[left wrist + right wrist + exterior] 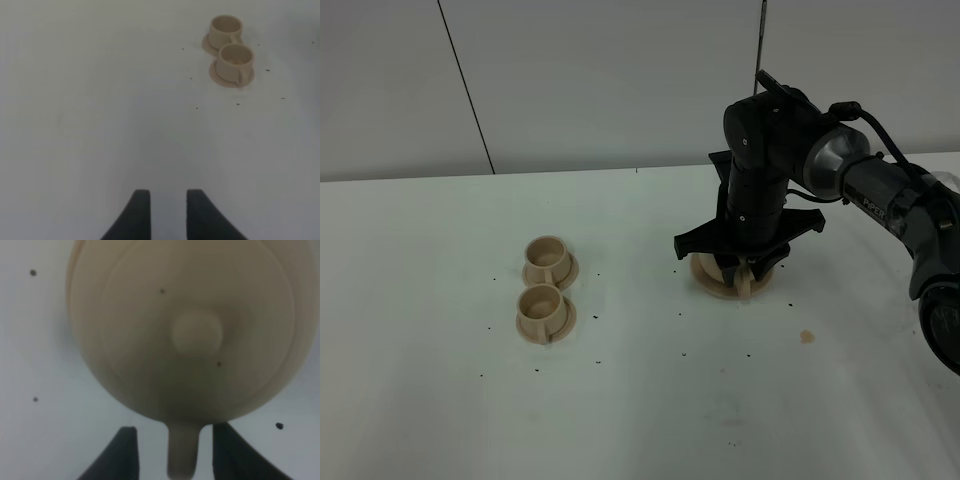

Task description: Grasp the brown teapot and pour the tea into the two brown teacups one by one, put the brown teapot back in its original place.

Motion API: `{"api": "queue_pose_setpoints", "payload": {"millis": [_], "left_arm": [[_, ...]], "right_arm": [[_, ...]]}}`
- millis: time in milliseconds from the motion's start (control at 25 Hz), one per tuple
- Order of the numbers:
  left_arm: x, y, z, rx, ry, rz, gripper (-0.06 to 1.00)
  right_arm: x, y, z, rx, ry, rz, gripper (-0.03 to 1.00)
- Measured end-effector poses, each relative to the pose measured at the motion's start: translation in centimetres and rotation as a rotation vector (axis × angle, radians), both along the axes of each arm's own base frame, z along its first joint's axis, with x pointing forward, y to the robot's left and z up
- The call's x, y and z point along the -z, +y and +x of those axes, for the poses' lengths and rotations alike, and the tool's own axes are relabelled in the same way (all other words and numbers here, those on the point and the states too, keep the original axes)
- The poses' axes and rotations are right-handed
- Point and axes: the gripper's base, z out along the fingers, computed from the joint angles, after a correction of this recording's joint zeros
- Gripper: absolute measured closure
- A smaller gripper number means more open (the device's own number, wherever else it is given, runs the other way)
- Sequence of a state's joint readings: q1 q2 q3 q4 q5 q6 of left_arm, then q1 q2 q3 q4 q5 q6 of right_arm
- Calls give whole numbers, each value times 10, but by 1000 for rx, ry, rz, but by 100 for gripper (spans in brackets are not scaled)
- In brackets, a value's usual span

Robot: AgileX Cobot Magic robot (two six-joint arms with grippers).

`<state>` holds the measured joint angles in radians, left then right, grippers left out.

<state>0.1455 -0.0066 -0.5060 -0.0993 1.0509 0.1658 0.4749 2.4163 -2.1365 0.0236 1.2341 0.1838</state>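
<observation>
The right fingers (121,457) stand apart on both sides of the loop handle (182,450) of the round tan teapot (185,315), ready to pinch it. Two small tan cups (541,305) wait at its nine o'clock.

The right arm (765,140) is showing black casing (752,210), a silver joint (835,162), a looping black cable (876,119) and dark tapered fingers (124,452)

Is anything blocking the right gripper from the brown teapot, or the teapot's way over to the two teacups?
Nothing visible. The right gripper is over the brown teapot, fingers either side of its handle. Only tiny dark specks lie on the table between it and the two teacups.
</observation>
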Motion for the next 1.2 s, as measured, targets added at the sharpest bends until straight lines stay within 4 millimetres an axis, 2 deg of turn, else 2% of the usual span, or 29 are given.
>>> {"api": "queue_pose_setpoints", "payload": {"millis": [280, 600, 1200], "left_arm": [[0, 0, 0, 0, 0, 0, 70], [0, 0, 0, 0, 0, 0, 70], [0, 0, 0, 0, 0, 0, 70]], "right_arm": [[5, 0, 0, 0, 12, -6, 64], [9, 0, 0, 0, 20, -9, 75], [9, 0, 0, -1, 17, -12, 75]]}}
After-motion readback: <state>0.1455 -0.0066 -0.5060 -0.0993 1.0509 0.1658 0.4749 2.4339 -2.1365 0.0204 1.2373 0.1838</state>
